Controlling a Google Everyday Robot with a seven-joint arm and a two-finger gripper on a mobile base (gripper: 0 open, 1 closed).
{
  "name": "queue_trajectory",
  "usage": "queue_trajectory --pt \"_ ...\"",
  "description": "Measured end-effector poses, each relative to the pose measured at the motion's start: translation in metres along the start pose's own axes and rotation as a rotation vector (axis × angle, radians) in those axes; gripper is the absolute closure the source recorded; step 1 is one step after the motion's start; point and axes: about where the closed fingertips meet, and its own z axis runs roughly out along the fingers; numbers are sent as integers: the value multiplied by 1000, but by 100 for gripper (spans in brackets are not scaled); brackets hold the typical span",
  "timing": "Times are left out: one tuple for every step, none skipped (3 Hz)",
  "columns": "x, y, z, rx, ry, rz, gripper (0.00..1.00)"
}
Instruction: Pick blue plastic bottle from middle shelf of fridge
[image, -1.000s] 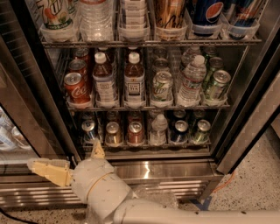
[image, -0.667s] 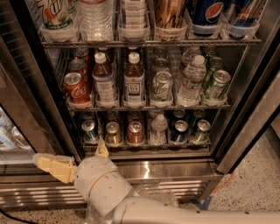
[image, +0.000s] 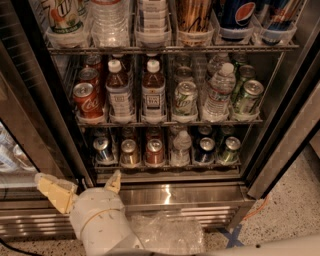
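Observation:
The fridge (image: 175, 194) stands open in front of me. On its middle shelf (image: 170, 121) the blue plastic bottle (image: 119, 92) stands upright in the second lane from the left, with a white cap, dark drink and pale bluish label. A like bottle (image: 153, 91) with a whiter, dark-printed label stands right of it. My gripper (image: 85, 187) is low at the bottom left, in front of the fridge's steel base and well below the bottle. Its yellow fingers (image: 55, 193) are spread apart and hold nothing.
Red cola cans (image: 87, 100) stand left of the bottle, with green cans (image: 185, 97) and a clear ribbed water bottle (image: 218, 90) to the right. Short cans (image: 154, 151) fill the rack below, cans and bottles (image: 235, 12) the rack above. The open glass door (image: 30, 130) is at right.
My gripper has sunk a little and shifted slightly left in front of the fridge base. Nothing on the shelves has moved.

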Motion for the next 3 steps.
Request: queue_trajectory --pt "-3 -23 0 113 -71 -3 0" --pt "-15 -64 -3 226 -175 -19 0" --pt "-54 -97 -10 337 -326 -77 0"
